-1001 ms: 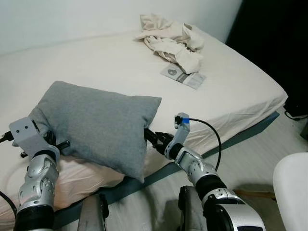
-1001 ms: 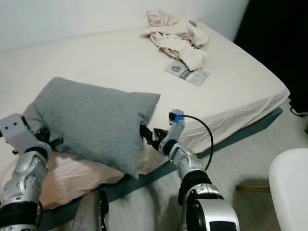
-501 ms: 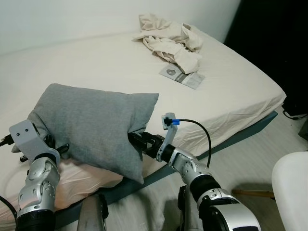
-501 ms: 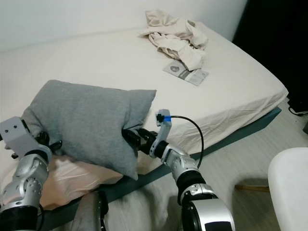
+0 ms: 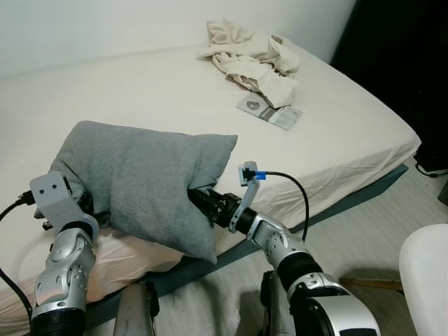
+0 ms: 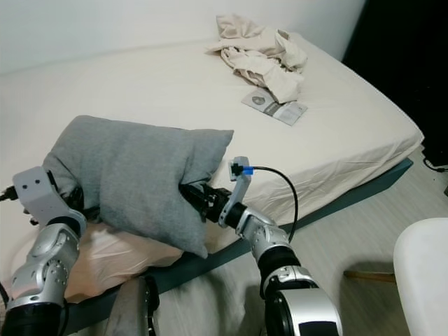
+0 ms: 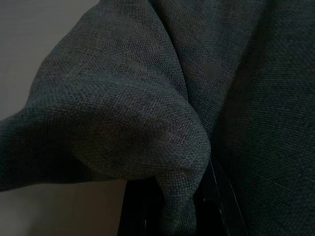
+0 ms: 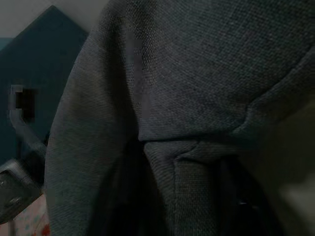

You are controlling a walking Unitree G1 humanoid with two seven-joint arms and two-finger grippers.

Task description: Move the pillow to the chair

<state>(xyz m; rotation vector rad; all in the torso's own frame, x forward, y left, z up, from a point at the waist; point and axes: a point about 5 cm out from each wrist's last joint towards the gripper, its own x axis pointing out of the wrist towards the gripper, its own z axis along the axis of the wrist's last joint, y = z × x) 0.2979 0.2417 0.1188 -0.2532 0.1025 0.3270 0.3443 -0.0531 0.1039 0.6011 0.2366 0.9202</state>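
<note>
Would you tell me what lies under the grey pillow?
At the pillow's two ends, both grippers pinch its fabric, the left gripper and the right gripper. The bed's sheet, tinted peach-pink, shows beneath; the rest is covered.

One pillow [image 5: 147, 178]; one bed [image 5: 140, 98]; one clothes heap [image 5: 253, 56]; one booklet [image 5: 269, 110]; one chair [image 5: 427, 280].

Grey pillow [image 5: 147, 178], cream bed [image 5: 161, 98]

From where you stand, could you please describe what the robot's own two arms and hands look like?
Both arms are silver, ribbed metal segments with black joints. The left arm carries a pale grey block-shaped wrist camera housing with small holes, and a black cable trails from it. The right arm has a similar grey bracket with a blue connector, from which a thin black cable loops back to the forearm. Each hand has long black fingers.
</note>
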